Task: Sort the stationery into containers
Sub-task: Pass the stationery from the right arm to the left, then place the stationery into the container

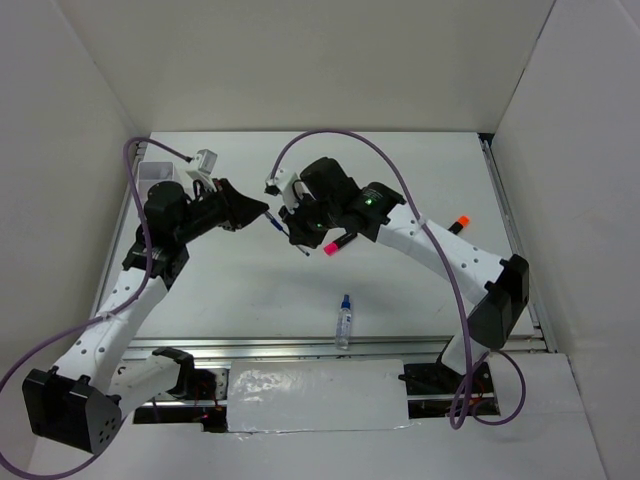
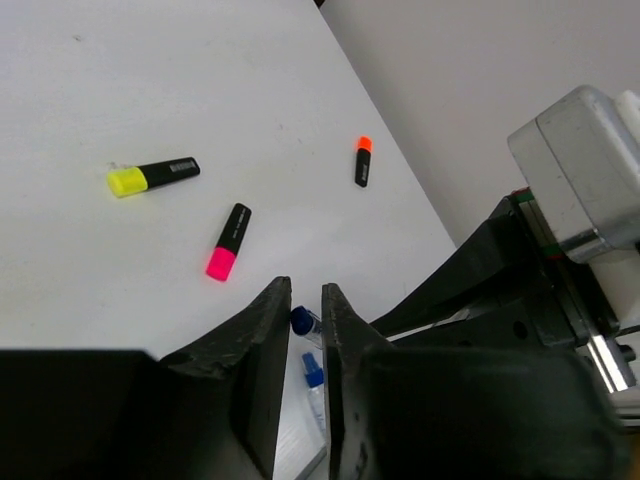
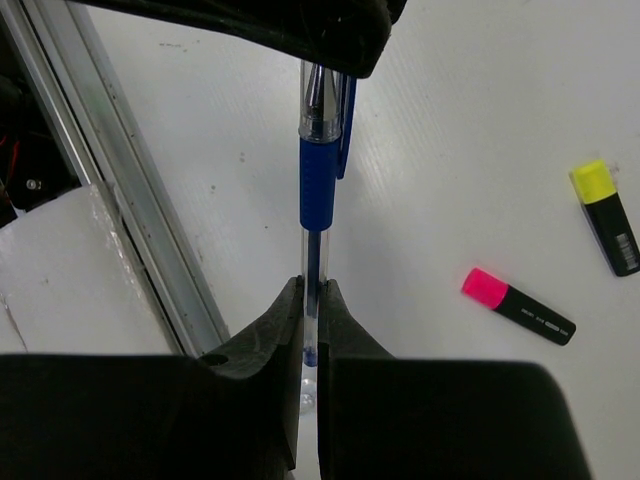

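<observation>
1. The blue pen (image 3: 316, 190) is off the bench (image 1: 250, 290), bridged between your two hands mid-workspace. The right hand (image 3: 312, 300) is clamped on the clear barrel, fingers tight against it.
2. The left hand (image 2: 305, 292) sits over the pen's other end. Its fingers are nearly together with something blue in the slot, so read it as pinching the pen too. The contact itself is hidden in the right wrist view.
3. Risk: both hands are on one pen. If you move either arm before one lets go, the pen could bend, twist or pop free.
4. Risk: if both release, the pen drops and may roll among the pink highlighter (image 3: 515, 305) and yellow highlighter (image 3: 605, 215) below.
5. Risk: the barrel is thin and smooth and is held near its end. It may pivot in the right fingers once the left hand opens.
6. Risk: the two wrists are very close. Swing before backing off and they could clash.
7. Axis: the long axis runs straight from the right fingers to the left hand, diagonally from upper left to lower right in the top view. The capped, clipped end points at the left hand and the plain end at the right.
8. The orange highlighter (image 2: 362, 160) and bottle (image 1: 344, 322) sit on the bench well apart, unsorted.
9. The white box (image 1: 157, 172) at far left, partly behind the left arm, is probably the container. You can't tell its contents.
</observation>
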